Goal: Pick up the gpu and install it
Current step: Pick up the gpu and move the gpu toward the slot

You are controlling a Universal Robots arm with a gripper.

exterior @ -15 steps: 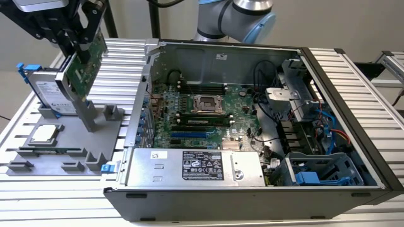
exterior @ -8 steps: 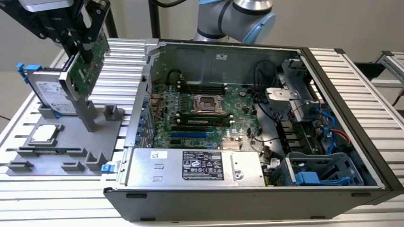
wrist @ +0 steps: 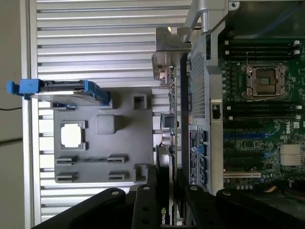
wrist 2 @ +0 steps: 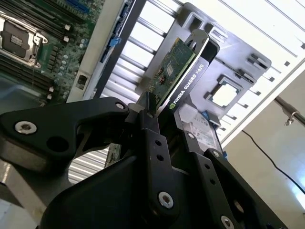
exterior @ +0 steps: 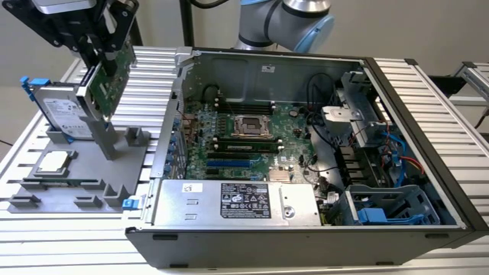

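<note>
Found the fingers [exterior: 93, 47] closed on the gpu [exterior: 112, 80], one against each face of the card, gripping it at its upper end. Confirmed in both wrist views: fingers [wrist 2: 151, 138] pressed flat against the gpu [wrist 2: 177, 71], with no gap seen.

Located the card at the exterior view's left, outside the computer case [exterior: 416, 109], held tilted over the gray fixture [exterior: 114, 172] on the ribbed tabletop [exterior: 68, 246]. Noted the green board face turned toward the case and the black cooler face turned toward the hard drive [exterior: 65, 112]. Noted the silver bracket [wrist: 169, 43] in the first wrist view, at the end of the card away from the fingers. Observed the lower end close to a post of the fixture; cannot tell whether touching or apart.

Recorded the hard drive standing upright in the fixture, just beside the card, blue rails on its sides. Recorded the processor chip [exterior: 54, 162] lying flat in a pocket of the same fixture, well apart from the card.

Recorded the case lying open, motherboard [exterior: 244, 152] exposed, processor socket [exterior: 251, 126] near its middle, power supply [exterior: 229, 200] along the near wall. Noted the robot arm [exterior: 287, 20] behind the case.
</note>
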